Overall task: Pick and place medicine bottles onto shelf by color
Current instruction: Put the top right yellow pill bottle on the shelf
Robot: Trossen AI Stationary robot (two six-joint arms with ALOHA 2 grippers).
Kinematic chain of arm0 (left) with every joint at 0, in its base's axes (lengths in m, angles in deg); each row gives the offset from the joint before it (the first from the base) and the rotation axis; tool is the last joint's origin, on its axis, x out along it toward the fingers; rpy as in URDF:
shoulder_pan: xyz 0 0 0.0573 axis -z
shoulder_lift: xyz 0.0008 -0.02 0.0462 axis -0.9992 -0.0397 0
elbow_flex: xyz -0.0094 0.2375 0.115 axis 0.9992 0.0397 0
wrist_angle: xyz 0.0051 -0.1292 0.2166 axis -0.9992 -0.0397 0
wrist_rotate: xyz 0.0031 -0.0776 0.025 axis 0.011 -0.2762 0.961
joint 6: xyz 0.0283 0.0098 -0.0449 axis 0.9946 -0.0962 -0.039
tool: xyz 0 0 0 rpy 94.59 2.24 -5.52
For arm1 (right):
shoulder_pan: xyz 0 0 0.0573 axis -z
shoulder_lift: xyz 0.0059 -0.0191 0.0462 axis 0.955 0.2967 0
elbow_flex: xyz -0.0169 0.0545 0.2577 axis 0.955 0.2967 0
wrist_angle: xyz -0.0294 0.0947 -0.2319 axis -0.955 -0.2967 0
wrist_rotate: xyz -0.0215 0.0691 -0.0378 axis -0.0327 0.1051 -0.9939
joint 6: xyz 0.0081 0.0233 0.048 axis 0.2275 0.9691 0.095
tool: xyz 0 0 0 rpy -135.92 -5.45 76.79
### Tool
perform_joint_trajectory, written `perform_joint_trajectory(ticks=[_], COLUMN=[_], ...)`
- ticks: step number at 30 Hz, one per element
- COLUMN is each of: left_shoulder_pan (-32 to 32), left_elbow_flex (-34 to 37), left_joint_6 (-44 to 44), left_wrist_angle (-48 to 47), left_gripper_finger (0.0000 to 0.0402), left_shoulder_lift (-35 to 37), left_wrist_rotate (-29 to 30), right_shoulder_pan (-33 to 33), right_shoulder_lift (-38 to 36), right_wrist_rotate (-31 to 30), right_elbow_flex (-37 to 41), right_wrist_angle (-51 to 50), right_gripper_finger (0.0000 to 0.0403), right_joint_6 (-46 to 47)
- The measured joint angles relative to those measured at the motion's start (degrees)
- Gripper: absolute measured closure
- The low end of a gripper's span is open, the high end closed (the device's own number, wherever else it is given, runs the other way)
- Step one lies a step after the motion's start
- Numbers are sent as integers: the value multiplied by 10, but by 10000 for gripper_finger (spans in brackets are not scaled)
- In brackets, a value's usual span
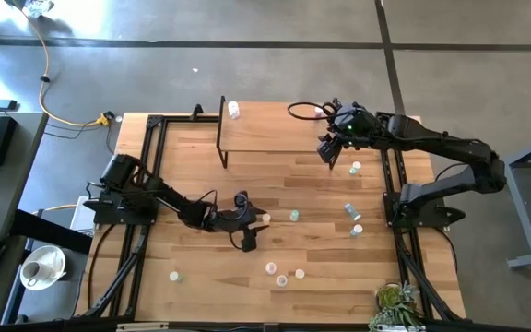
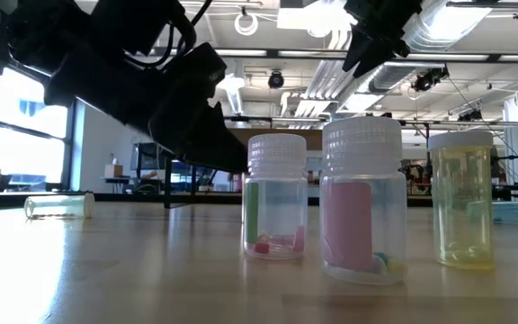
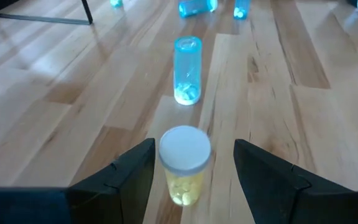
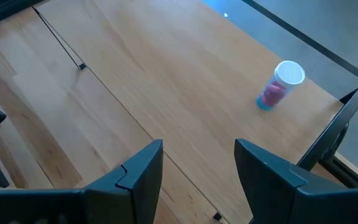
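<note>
My left gripper (image 1: 258, 221) is low over the table's middle and open. In the left wrist view its fingers (image 3: 135, 174) stand on either side of a yellow bottle (image 3: 183, 167) with a white cap, with a gap on each side. A teal bottle (image 3: 187, 70) stands just beyond it. My right gripper (image 1: 328, 152) is open and empty above the right end of the shelf (image 1: 275, 138). A pink bottle (image 4: 278, 84) sits on the shelf's far right corner (image 1: 233, 110). Several more bottles are scattered on the table.
Three bottles (image 1: 282, 275) stand near the front edge; in the low view they show with green (image 2: 275, 198), pink (image 2: 362, 198) and yellow (image 2: 461, 198) contents. One bottle (image 1: 174, 275) lies at the front left. Others (image 1: 353, 217) are at the right. A plant (image 1: 395, 304) is at the front right corner.
</note>
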Motion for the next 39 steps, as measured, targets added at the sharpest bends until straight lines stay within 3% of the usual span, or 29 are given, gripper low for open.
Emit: perform_joint_trajectory(ticks=[7, 21, 32, 39], left_shoulder_pan=[0, 0, -1, -24], left_elbow_flex=[0, 0, 0, 1], left_joint_6=[0, 0, 5, 16], left_wrist_angle=[1, 0, -2, -3], left_gripper_finger=[201, 282, 289, 290], left_shoulder_lift=[0, 0, 2, 42], left_wrist_rotate=[17, 22, 20, -19], right_shoulder_pan=[0, 0, 0, 0], right_shoulder_lift=[0, 0, 0, 0], right_wrist_rotate=[0, 0, 0, 0], right_elbow_flex=[0, 0, 1, 1], right_wrist_angle=[0, 0, 0, -6], right_gripper_finger=[213, 213, 213, 213], right_joint_6=[0, 0, 0, 11])
